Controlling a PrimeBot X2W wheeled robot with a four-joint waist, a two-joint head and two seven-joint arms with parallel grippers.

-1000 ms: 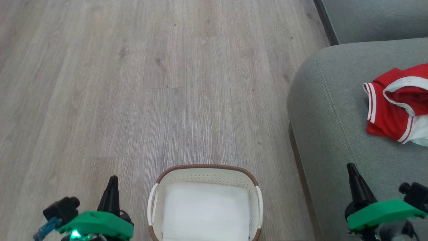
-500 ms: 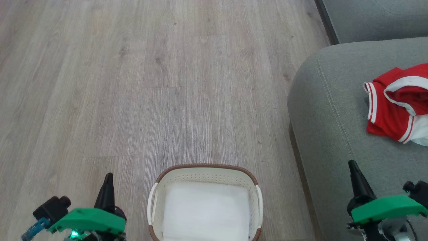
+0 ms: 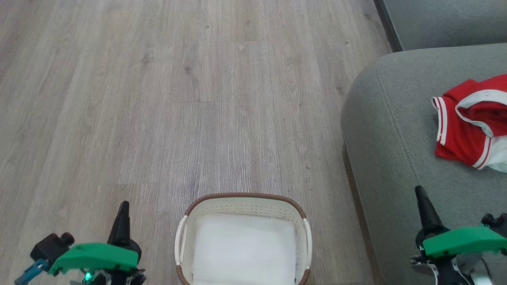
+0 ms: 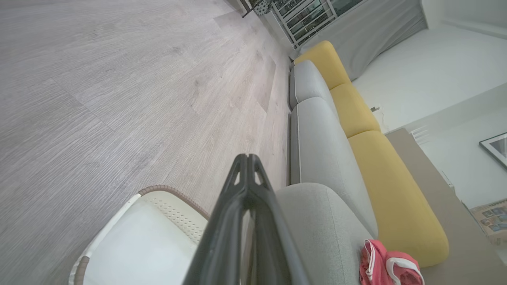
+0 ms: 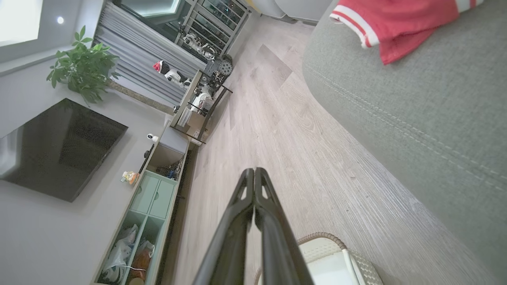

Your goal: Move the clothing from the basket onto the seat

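- Since a second ago, your left gripper (image 3: 123, 208) has drifted left and slightly up in the head view and your right gripper (image 3: 420, 194) right and slightly up. The basket (image 3: 245, 196), seat (image 3: 392, 158) and clothing (image 3: 461, 130) lie where they did.
- The left gripper hangs over the bare floor (image 3: 158, 99), left of the basket and apart from it, fingers pressed together on nothing. You seem to be parking it wide, clear of the basket.
- The basket stands on the floor between your two grippers. Its white liner (image 3: 243, 249) shows no red fabric, though the near end is cut off by the frame.
- The seat's rounded corner sits just right of the basket, which keeps the carry short.
- The right gripper hovers over the seat's front part, fingers together and empty, well apart from the clothing.
- The clothing lies crumpled on the seat, in from the corner and running past the right edge. I judge your transfer finished, or nearly so.
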